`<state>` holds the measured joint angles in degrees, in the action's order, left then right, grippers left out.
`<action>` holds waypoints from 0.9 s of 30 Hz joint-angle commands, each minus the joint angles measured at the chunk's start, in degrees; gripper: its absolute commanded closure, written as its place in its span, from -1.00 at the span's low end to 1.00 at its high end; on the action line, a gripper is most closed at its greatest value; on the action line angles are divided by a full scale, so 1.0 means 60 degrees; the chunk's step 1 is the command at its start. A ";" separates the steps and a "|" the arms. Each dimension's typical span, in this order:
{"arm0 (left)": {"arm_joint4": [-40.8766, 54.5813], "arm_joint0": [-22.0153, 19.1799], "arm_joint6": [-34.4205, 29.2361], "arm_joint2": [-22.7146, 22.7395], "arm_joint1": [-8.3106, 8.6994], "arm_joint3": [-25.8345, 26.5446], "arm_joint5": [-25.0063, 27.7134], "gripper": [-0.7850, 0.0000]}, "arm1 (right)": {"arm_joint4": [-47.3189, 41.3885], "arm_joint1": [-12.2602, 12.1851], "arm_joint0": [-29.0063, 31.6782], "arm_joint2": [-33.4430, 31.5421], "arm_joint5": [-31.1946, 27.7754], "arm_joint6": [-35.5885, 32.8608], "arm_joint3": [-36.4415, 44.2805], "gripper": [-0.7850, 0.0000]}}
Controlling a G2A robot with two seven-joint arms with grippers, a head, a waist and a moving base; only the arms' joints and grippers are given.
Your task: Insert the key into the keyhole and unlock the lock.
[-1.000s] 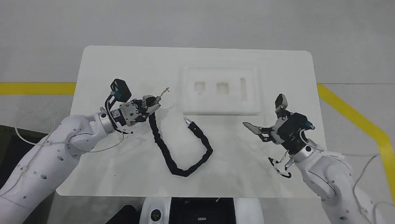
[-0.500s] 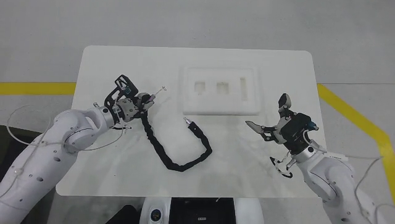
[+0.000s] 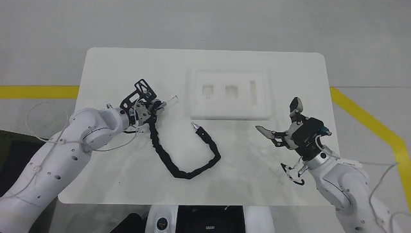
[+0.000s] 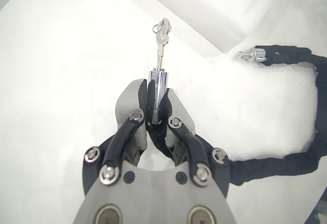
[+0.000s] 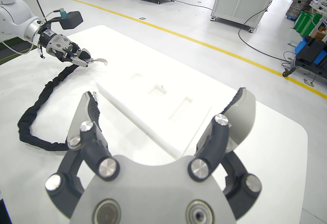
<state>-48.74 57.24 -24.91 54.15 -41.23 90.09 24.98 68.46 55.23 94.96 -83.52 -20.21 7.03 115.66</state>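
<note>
A chain lock in a black fabric sleeve (image 3: 186,169) curls across the white table (image 3: 109,66). My left gripper (image 4: 153,84) is shut on its chrome lock cylinder (image 4: 157,87), held well above the table. A silver key (image 4: 161,38) sticks out of the cylinder's keyhole, pointing toward the foam tray (image 3: 228,108). The chain's free metal pin end (image 3: 194,126) lies on the table beside the tray. At the table's right side my right gripper (image 3: 275,119) hangs open with nothing between its fingers (image 5: 89,105), well away from the lock.
The white foam tray (image 5: 143,97) with three recesses lies at the table's back middle, close to the key (image 5: 101,59) and the pin end (image 4: 251,54). Yellow floor tape runs past both table sides. Bare table lies between the chain (image 5: 38,99) and my right gripper (image 5: 166,99).
My left wrist has rolled, swinging its camera round, with the lock cylinder and key still held. The near chain section shifted slightly. The right arm shifted a little, then stayed still.
</note>
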 commanded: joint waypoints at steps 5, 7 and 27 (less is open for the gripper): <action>0.0127 -0.0033 0.0669 -0.0019 -0.0152 -0.0288 0.0166 -1.00 | 0.0000 0.0000 0.0000 0.0000 0.0000 0.0000 0.0000 -1.00; 0.0136 0.0046 0.0911 0.0078 -0.0159 -0.0304 0.0287 -1.00 | 0.0000 0.0000 0.0000 0.0000 0.0000 0.0000 0.0000 -1.00; -0.1253 0.3284 0.8702 0.3547 0.0177 0.0281 -0.0635 -1.00 | 0.0000 0.0000 0.0000 0.0000 0.0000 0.0000 0.0000 -1.00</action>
<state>-56.52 75.88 25.20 74.22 -40.19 92.49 21.48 68.46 55.23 94.97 -83.52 -20.21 7.03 115.66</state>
